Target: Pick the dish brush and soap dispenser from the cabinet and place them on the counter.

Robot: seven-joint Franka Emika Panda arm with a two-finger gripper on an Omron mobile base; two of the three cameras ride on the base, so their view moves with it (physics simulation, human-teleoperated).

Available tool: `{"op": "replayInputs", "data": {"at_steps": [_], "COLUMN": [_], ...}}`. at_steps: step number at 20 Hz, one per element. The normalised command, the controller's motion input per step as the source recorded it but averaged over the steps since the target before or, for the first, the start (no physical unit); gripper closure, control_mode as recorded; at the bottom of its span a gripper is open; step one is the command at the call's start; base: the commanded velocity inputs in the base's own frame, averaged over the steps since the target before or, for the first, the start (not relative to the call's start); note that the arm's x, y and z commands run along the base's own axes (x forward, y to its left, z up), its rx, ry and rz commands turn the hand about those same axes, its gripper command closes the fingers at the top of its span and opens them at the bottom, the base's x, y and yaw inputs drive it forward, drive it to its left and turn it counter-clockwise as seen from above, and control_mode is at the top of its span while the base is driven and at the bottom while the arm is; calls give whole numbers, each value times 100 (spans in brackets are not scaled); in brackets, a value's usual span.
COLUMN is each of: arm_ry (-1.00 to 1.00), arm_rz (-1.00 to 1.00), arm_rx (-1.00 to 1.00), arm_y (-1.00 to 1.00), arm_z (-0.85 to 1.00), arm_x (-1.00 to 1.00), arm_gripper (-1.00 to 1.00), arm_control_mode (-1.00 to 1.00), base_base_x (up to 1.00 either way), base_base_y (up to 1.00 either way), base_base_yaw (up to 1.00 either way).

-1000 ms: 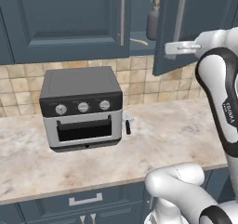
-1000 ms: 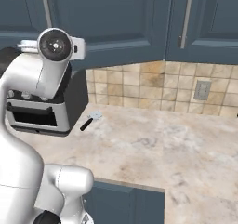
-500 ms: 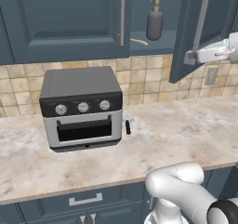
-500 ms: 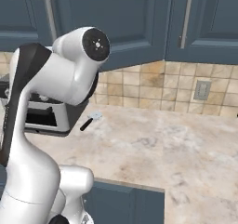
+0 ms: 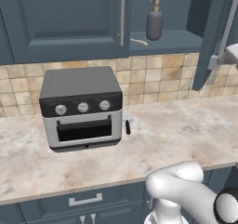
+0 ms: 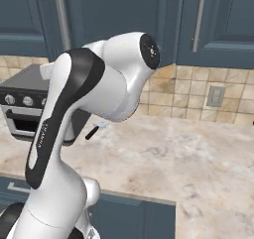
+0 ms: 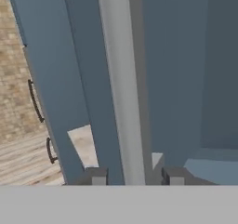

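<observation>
The cabinet (image 5: 69, 23) stands open above the tabletop (image 5: 186, 125); my pincer (image 7: 134, 175) grips its door handle (image 7: 118, 88), soap dispenser (image 5: 154, 21) well left.

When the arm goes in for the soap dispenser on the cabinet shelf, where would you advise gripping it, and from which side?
Probably around the soap dispenser's rounded grey body, below the narrow neck, approaching level from the open front of the cabinet. It stands upright on the shelf, and the thin pump top offers little to hold. The dish brush lies to its left, seemingly clear.
</observation>
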Motion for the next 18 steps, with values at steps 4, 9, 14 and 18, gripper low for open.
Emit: {"op": "replayInputs", "data": {"at_steps": [4, 9, 14, 18], "arm_ry": [1, 0, -1, -2], "arm_rz": [18, 15, 12, 9], "arm_rx": [4, 1, 0, 0], "arm_y": [-38, -46, -41, -40], "arm_z": [0, 0, 2, 2], "arm_x": [-11, -18, -22, -22], "arm_gripper": [100, 100, 100, 100], "arm_control_mode": [-100, -100, -100, -100], "base_base_x": [0, 0, 0, 0], "base_base_y": [0, 0, 0, 0], "base_base_yaw": [0, 0, 0, 0]}}
